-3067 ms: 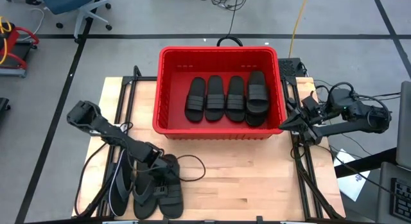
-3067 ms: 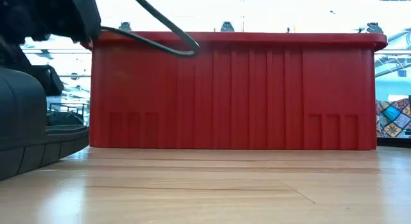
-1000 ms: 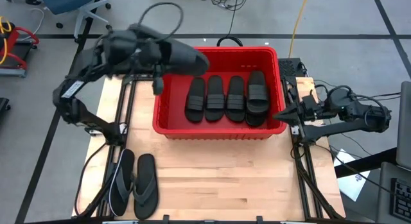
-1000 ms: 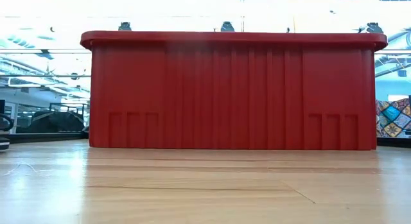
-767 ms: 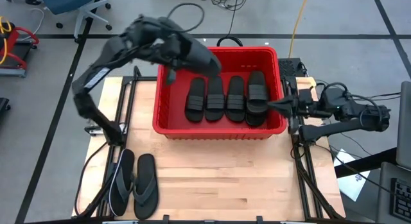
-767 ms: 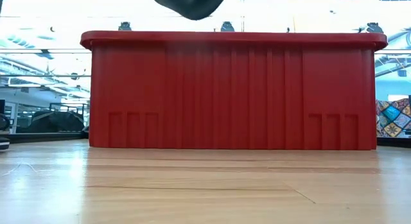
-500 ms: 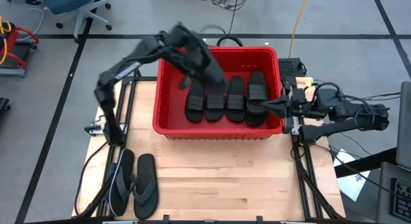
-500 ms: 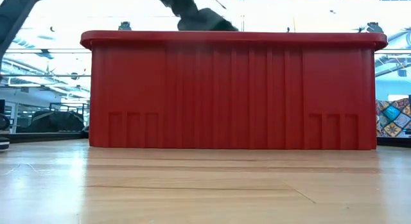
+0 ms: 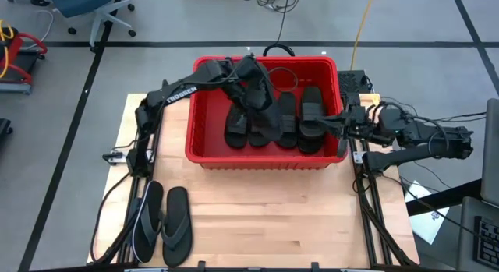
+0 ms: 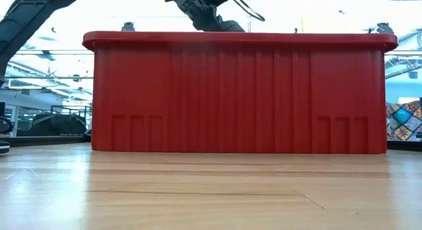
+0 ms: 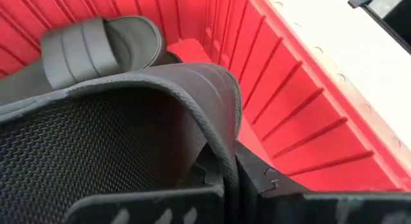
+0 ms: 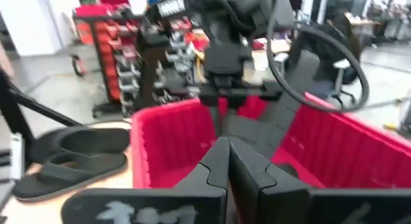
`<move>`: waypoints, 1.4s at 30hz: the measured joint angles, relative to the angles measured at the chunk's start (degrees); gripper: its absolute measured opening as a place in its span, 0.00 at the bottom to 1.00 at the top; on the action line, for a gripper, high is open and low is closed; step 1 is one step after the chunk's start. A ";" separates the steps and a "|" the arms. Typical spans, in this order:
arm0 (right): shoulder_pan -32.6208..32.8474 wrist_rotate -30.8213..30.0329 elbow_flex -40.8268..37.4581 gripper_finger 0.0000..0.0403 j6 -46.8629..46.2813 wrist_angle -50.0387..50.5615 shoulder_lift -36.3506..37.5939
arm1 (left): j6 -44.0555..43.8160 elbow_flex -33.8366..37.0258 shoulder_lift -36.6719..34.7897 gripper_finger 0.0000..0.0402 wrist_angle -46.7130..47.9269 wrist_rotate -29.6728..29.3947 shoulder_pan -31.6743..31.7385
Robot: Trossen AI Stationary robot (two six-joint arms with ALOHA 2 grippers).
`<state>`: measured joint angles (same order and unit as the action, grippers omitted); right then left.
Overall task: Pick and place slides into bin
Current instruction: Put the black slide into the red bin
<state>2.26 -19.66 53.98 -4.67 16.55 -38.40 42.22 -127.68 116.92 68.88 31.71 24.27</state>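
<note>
Swinging in from the far left, the left tool (image 9: 251,91) now hangs above the bin (image 9: 206,144), clamped on a slide (image 9: 265,108) held over the row already there, while the right tool (image 9: 341,121) waits closed at the bin's right rim.

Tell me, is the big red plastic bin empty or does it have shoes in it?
Not empty. The big red plastic bin holds black rubber slides lined up inside.

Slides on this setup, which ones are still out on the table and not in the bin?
The two thong-strapped flip-flops, side by side on the wooden table; the others are in or above the red bin.
</note>
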 joint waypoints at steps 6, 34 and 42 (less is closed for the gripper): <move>-4.15 0.00 0.00 0.00 -1.03 1.54 -4.70 | -6.04 -3.88 -0.15 0.00 -3.23 -2.93 0.94; -14.02 1.90 0.02 0.33 -4.07 -19.16 -11.94 | -34.16 -7.00 -0.96 0.00 -33.49 -0.37 0.55; -18.47 1.67 0.00 0.32 -7.65 -27.97 -15.06 | -32.04 -7.01 -0.36 0.00 -32.59 -1.19 -0.57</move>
<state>-16.21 -17.99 53.98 -12.31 -11.42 -53.46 10.18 -134.69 116.56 36.30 30.51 23.70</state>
